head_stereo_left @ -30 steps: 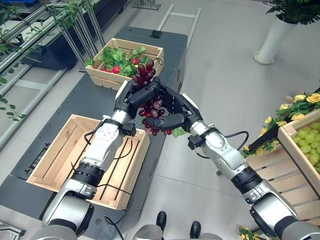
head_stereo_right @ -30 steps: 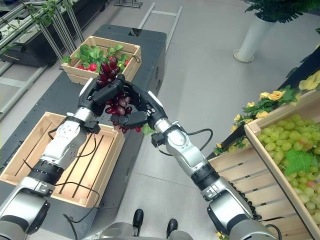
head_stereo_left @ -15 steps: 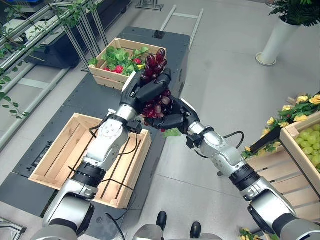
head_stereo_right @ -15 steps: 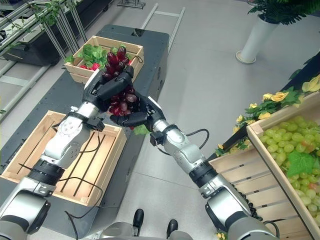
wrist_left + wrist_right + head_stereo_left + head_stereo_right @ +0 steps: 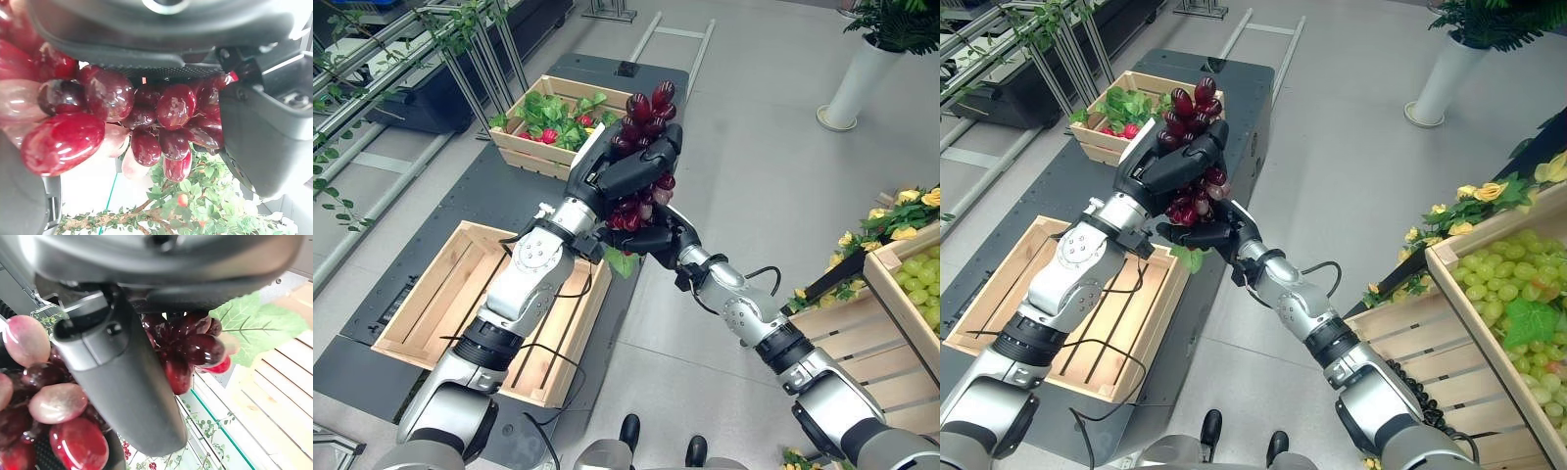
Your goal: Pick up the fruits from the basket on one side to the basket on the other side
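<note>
The red grape bunch [image 5: 641,147] is up in the air just past the empty wooden crate [image 5: 431,294], the left hand curled around it and the right hand still open at it.

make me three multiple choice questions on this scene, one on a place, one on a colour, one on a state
1. Where is the grape bunch?
A. in the slatted crate
B. in the air between both hands
C. on the floor

2. What colour are the grapes in the crate on the right?
A. green
B. purple
C. orange

3. What is the state of the slatted crate under the left arm?
A. full of fruit
B. tipped over
C. empty

Answers:
1 B, the left hand clasps it above the crates, the right hand still open at it.
2 A, they are pale green.
3 C, bare slats show.
</note>
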`<state>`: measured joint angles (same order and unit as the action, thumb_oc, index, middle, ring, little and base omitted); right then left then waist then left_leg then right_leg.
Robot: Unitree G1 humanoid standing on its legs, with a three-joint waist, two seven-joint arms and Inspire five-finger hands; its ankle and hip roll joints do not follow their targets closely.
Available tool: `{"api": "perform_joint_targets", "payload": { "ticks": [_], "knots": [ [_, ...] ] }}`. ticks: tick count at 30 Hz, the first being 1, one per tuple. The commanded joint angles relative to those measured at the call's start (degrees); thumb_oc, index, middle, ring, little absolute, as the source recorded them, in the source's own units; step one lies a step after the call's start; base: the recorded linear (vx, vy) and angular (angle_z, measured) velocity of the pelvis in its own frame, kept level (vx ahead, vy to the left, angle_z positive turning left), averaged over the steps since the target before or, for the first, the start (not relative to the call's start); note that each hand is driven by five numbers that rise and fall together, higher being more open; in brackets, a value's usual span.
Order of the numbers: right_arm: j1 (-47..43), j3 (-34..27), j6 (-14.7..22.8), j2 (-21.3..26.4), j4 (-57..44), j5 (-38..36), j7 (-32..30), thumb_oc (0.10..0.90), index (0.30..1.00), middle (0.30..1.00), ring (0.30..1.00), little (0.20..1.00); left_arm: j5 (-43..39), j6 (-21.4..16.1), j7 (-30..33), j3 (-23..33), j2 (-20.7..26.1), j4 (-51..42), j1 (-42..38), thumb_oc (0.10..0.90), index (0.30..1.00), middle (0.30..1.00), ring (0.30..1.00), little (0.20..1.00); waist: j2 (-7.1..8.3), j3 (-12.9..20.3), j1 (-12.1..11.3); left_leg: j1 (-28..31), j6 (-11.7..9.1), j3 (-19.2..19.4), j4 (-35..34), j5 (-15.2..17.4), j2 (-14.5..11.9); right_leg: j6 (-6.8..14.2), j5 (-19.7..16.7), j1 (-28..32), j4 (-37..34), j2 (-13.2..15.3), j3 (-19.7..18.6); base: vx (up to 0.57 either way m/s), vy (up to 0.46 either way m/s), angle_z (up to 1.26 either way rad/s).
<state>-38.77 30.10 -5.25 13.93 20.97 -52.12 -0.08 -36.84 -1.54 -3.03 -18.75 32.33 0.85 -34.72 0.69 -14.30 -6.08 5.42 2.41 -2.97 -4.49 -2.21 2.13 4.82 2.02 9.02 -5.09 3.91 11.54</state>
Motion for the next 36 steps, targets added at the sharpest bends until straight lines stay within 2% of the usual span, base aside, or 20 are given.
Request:
{"api": "perform_joint_targets", "payload": {
  "ticks": [1, 7, 15, 16, 19, 28, 36],
  "knots": [
    [-0.1, -3.3, 8.4, -4.4, -0.1, 0.2, -1.0, 0.4, 0.3, 0.3, 0.3, 0.3, -4.1, -5.6, -0.2, -0.7, -3.3, 4.4, -7.0, 0.4, 0.3, 0.3, 0.3, 0.3, -0.85, 15.7, -1.2, -0.9, 0.2, -1.8, -0.5, 2.4, 3.0, -3.5, -3.1, -2.8, 0.1, -0.7, 0.2, 0.0, 0.0, 0.0],
    [1.4, -4.0, 8.6, -3.2, -0.4, 0.5, -0.4, 0.4, 0.3, 0.3, 0.3, 0.3, -1.0, -7.9, 1.5, 0.0, -2.6, 7.3, -6.1, 0.4, 0.3, 0.3, 0.3, 0.3, -0.9, 15.8, -0.9, -0.8, 0.1, -1.4, -0.5, 2.5, 2.8, -3.5, -3.0, -2.6, 0.1, -0.7, 0.2, 0.0, 0.0, 0.0],
    [3.1, -5.3, 8.8, -1.7, -1.8, 3.7, -0.4, 0.4, 0.3, 0.3, 0.3, 0.3, 2.0, -8.7, 4.5, 1.3, -2.3, 10.7, -4.6, 0.4, 0.3, 0.3, 0.3, 0.3, -0.93, 15.4, -0.4, -0.7, 0.0, -0.9, -0.5, 2.5, 2.6, -3.5, -2.9, -2.6, 0.1, -0.7, 0.0, 0.0, 0.0, 0.0],
    [3.4, -5.5, 8.7, -1.3, -2.1, 3.8, -0.4, 0.4, 0.3, 0.3, 0.3, 0.3, 3.1, -8.7, 5.2, 1.6, -2.0, 11.3, -4.2, 0.419, 0.328, 0.328, 0.328, 0.328, -0.92, 15.4, -0.2, -0.7, 0.0, -0.8, -0.5, 2.5, 2.6, -3.4, -2.9, -2.6, 0.1, -0.7, -0.1, 0.0, 0.0, 0.0],
    [5.0, -6.3, 8.7, -0.2, -2.9, 3.6, -0.1, 0.4, 0.3, 0.3, 0.3, 0.3, 4.2, -9.5, 7.3, 2.6, -1.1, 13.8, -2.9, 0.8, 0.9, 0.9, 0.9, 0.9, -0.97, 15.2, 0.1, -0.7, -0.1, -0.3, -0.5, 2.4, 2.5, -3.4, -3.0, -2.7, 0.1, -0.7, -0.3, 0.0, 0.0, 0.0],
    [9.5, -7.5, 8.5, 2.3, -1.7, 6.0, 1.7, 0.4, 0.3, 0.3, 0.3, 0.3, 11.7, -13.5, 15.1, 4.5, 1.0, 27.9, -1.4, 0.8, 0.9, 0.9, 0.9, 0.9, -1.13, 15.0, 1.7, -0.5, -0.3, 1.6, -0.5, 2.5, 2.1, -3.1, -3.2, -3.1, 0.1, -0.8, -1.3, 0.0, 0.001, -0.01],
    [14.1, -8.7, 8.2, 4.7, 0.3, 6.1, 3.8, 0.4, 0.3, 0.3, 0.3, 0.3, 12.1, -12.6, 14.4, 5.2, 1.1, 35.4, 1.6, 0.8, 0.9, 0.9, 0.9, 0.9, -1.26, 14.3, 3.4, -0.4, -0.5, 3.2, -0.5, 2.6, 1.7, -2.9, -3.6, -3.4, 0.1, -1.1, -2.6, 0.02, 0.01, -0.09]
  ]
}}
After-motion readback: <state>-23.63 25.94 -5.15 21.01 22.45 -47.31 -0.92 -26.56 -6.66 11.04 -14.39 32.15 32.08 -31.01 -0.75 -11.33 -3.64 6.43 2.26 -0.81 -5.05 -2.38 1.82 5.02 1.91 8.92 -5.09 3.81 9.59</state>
